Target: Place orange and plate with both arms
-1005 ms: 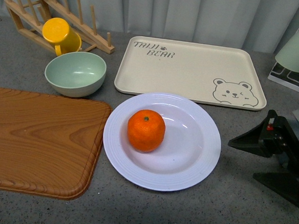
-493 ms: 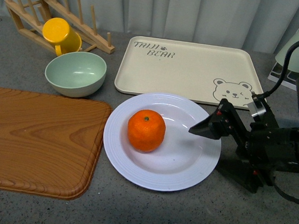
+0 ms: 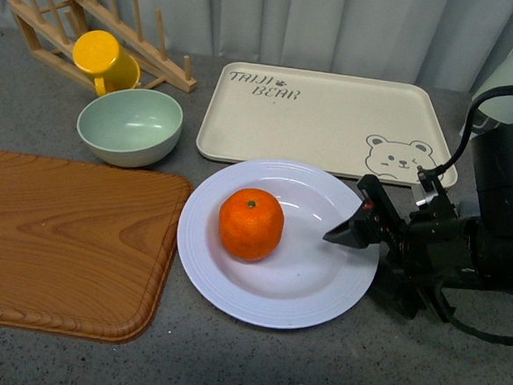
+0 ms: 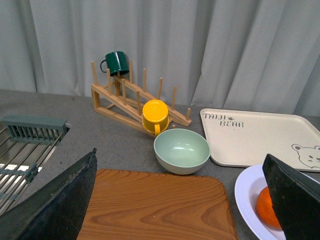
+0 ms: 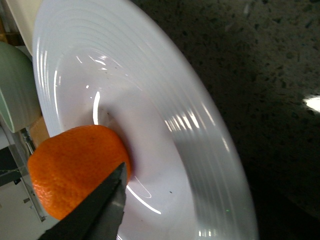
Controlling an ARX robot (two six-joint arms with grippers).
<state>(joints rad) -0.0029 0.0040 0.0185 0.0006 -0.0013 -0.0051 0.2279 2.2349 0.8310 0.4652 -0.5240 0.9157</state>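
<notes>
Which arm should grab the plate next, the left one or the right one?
Right, most likely. The right fingers are open astride the plate at its rim, one above it near the orange. The left fingers hang open farther off, by the wooden board.

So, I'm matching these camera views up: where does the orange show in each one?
Front view: the orange sits left of centre in the plate.
Left wrist view: the orange is only partly seen, on the plate beside the wooden board.
Right wrist view: the orange is close up, in the plate's well.
Shared landmark: the plate, in all three.
</notes>
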